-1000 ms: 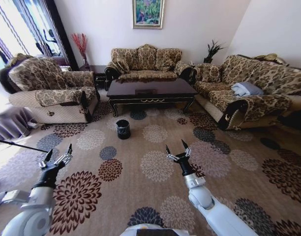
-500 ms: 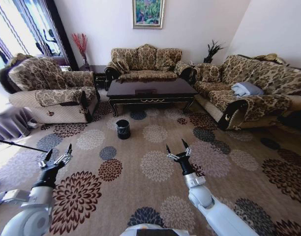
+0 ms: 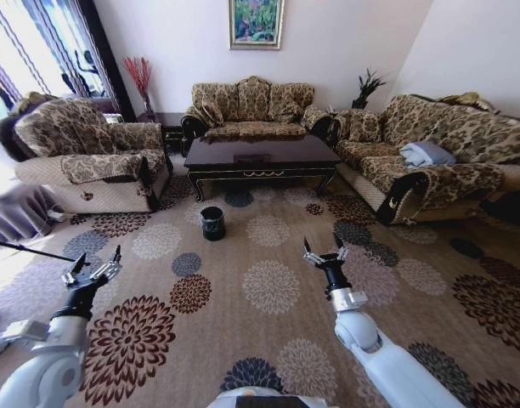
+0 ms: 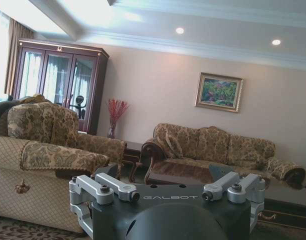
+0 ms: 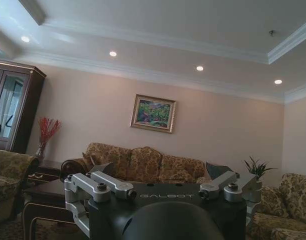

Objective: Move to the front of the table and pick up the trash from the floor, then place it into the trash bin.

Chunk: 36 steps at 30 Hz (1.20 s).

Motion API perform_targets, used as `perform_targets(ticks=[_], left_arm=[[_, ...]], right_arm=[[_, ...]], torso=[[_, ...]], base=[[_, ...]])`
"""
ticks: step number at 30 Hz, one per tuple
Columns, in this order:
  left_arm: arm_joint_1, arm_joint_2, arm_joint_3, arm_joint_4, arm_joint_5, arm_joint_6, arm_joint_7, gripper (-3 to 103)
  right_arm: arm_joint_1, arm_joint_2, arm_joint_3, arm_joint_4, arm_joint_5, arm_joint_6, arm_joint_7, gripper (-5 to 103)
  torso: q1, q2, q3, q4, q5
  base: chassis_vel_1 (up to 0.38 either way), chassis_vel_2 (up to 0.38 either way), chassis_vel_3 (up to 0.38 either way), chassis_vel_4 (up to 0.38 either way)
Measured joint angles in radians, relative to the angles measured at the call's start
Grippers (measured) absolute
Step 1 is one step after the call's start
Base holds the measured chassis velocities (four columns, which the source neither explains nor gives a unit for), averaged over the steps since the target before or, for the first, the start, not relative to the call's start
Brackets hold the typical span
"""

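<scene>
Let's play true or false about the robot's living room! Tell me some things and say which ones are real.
1. The trash bin stands on the floor in front of the table. True.
2. The right gripper is holding a paper cup. False: it is open and empty, raised above the carpet.
3. The left gripper is open. True.
4. The trash bin sits on top of the table. False: it is on the carpet, near the table's left front corner.
5. A framed picture hangs on the wall above the sofa. True.
</scene>
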Motion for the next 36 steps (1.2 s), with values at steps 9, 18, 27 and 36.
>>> perform_targets(ticks=[9, 18, 27, 36], left_arm=[[-0.058, 0.044, -0.011, 0.026, -0.021, 0.076, -0.017, 100], [-0.077, 0.062, -0.002, 0.026, -0.041, 0.096, -0.050, 100], [-0.081, 0.060, -0.001, 0.010, -0.039, 0.114, -0.105, 100], [-0.089, 0.071, 0.003, 0.001, -0.007, 0.154, -0.187, 100]], right_arm=[[-0.112, -0.048, 0.159, 0.091, 0.081, -0.079, -0.003, 100], [-0.200, -0.041, 0.292, 0.186, 0.178, -0.160, 0.048, 100], [-0.297, -0.017, 0.427, 0.255, 0.176, -0.181, 0.069, 100], [-0.323, 0.021, 0.512, 0.251, 0.147, -0.152, 0.060, 100]], torso=[[-0.001, -0.002, -0.001, -0.0001, 0.0000], [-0.001, -0.002, -0.001, -0.0001, -0.0001], [-0.001, -0.003, -0.002, -0.0001, -0.0001], [-0.001, -0.003, -0.002, 0.0000, 0.0000]], base=[[0.000, 0.000, 0.000, 0.000], [0.000, 0.000, 0.000, 0.000], [0.000, 0.000, 0.000, 0.000], [0.000, 0.000, 0.000, 0.000]])
